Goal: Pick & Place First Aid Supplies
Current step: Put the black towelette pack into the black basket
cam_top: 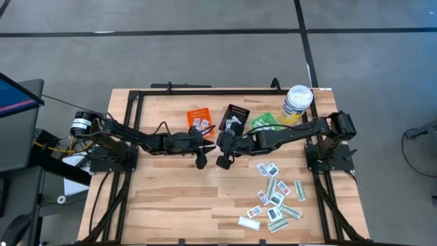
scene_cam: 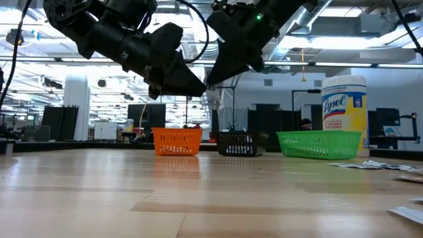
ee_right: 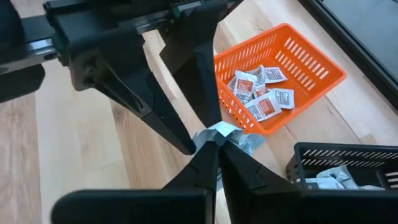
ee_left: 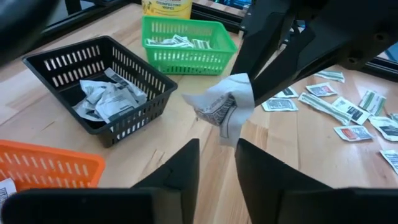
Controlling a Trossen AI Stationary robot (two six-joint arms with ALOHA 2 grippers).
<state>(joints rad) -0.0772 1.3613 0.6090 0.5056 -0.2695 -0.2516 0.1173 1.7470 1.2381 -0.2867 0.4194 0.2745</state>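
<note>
above the table's middle, just in front of the black bin (cam_top: 235, 116), the two grippers meet tip to tip over a crumpled white packet (ee_left: 221, 109). the right gripper (ee_right: 214, 142) is clenched on the packet, fingertips pinched tight. the left gripper (ee_left: 216, 155) sits just beside it with fingers parted, apparently released from the paper, though the contact point is partly hidden. the black bin holds several grey-printed packets (ee_left: 109, 99); beside it on one side the orange bin (ee_right: 283, 74) holds red-printed ones, on the other the green bin (ee_left: 183, 43) holds pale strips. loose packets (cam_top: 276, 198) lie scattered on the table (cam_top: 171, 191), well apart from the black bin, toward the right arm's side.
</note>
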